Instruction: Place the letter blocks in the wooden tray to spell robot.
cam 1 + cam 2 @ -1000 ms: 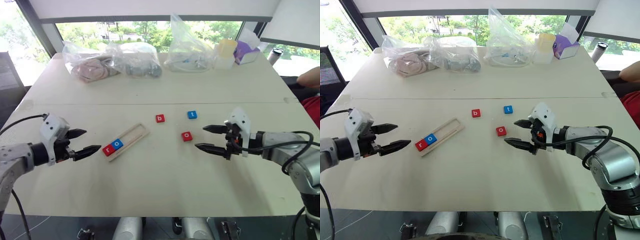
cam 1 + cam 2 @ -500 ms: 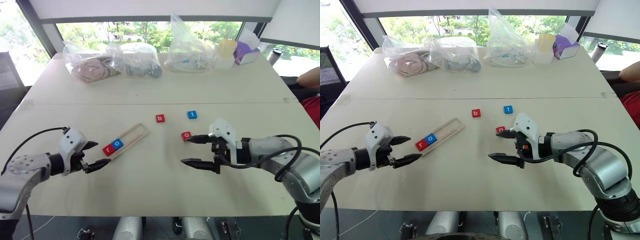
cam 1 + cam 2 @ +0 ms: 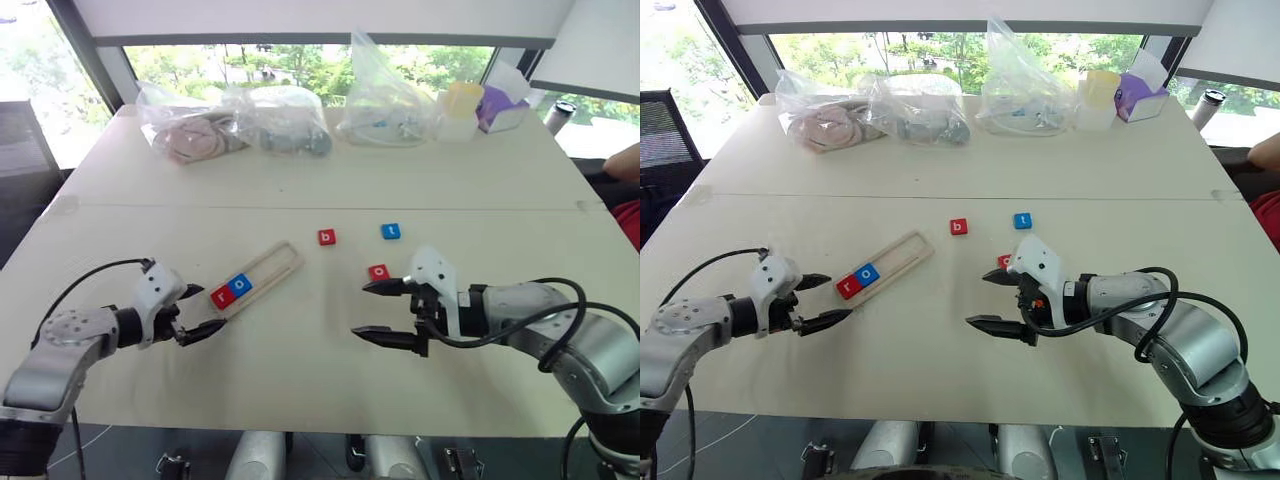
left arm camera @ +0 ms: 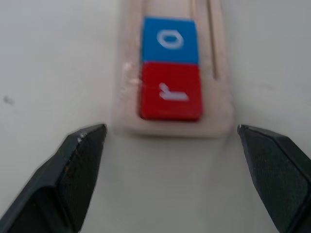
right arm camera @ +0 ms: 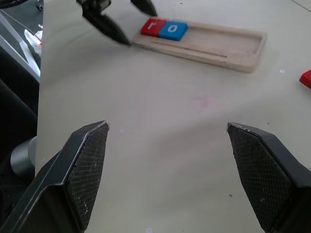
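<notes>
The pale wooden tray [image 3: 258,279] lies left of centre, holding glossy flat tiles r [image 3: 222,295] and o [image 3: 240,284] at its near end. Red b [image 3: 327,238], blue t [image 3: 391,231] and red o [image 3: 379,272] remain loose. The left gripper [image 3: 197,311] has dropped to the tray's end, jaws wide, empty; the right gripper [image 3: 378,312], open and empty, has drawn nearer, so b is unplaced.

arms: grey metal, black cables | left hand [image 3: 197,312] – white housing, black fingers | right hand [image 3: 378,313] – same

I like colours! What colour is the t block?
Blue, t block, clearest in the left eye view.
</notes>
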